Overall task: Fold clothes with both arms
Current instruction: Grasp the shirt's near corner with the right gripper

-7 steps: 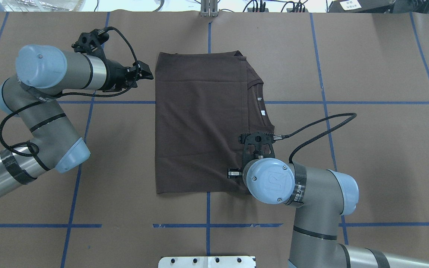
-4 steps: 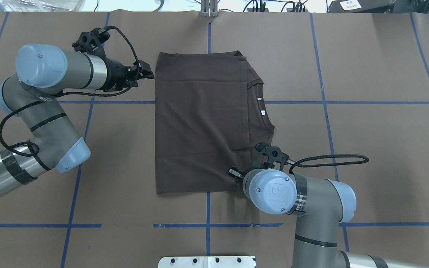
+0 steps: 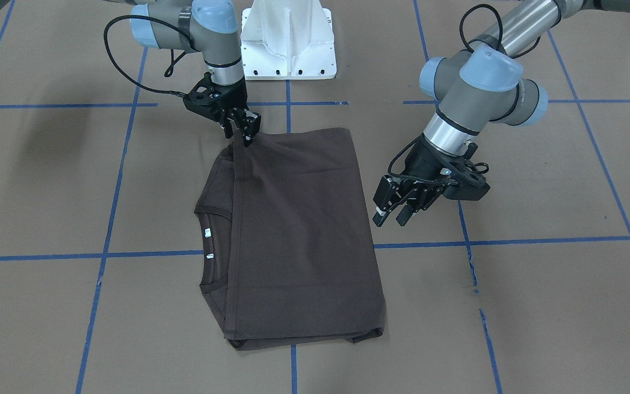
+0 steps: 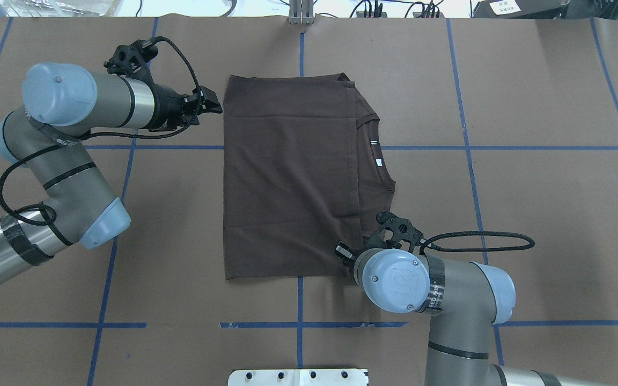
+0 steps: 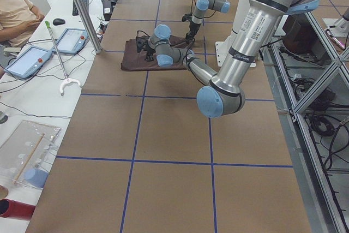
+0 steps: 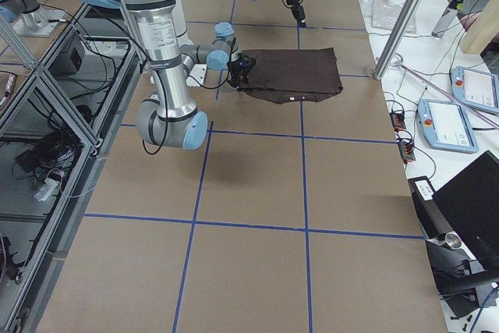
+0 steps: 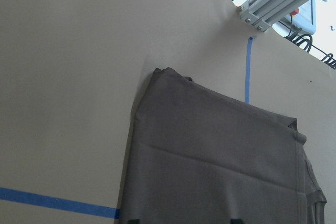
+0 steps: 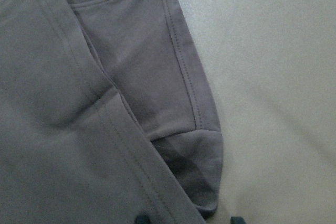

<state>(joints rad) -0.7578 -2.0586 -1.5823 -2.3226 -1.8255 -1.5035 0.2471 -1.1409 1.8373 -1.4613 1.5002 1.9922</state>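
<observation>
- Facing the robot: the T-shirt (image 3: 298, 235) lies flat on the brown worktop (image 3: 512, 301), folded into a long rectangle. Its collar (image 3: 214, 210) and white neck tags (image 3: 207, 232) peek out on the right arm's side. The right fingers (image 3: 249, 130) are spread, tips down at the shirt's corner nearest the base. The left fingers (image 3: 381, 202) are released too, hanging just beside the opposite long edge, apart from the cloth.
- From overhead: the T-shirt (image 4: 287, 177) sits mid-worktop across a blue tape line. The left fingers (image 4: 210, 104) point at its far left corner, just short of it. The right fingers (image 4: 340, 250) are mostly hidden under the wrist, at the near right corner.
- From the left end: the T-shirt (image 5: 133, 58) is far along the worktop, with the near arm reaching to it. I cannot tell the fingers' state from here. A person (image 5: 16, 9) sits at the side desk.
- From the right end: the T-shirt (image 6: 296, 72) lies beyond the near arm's wrist.
- Left wrist camera: a flat corner of the T-shirt (image 7: 210, 166), with two fingertips (image 7: 131, 220) at the bottom edge, set apart.
- Right wrist camera: stitched, layered folds of the T-shirt (image 8: 63, 77) up close, with the fingertips (image 8: 142, 219) apart over the corner.
</observation>
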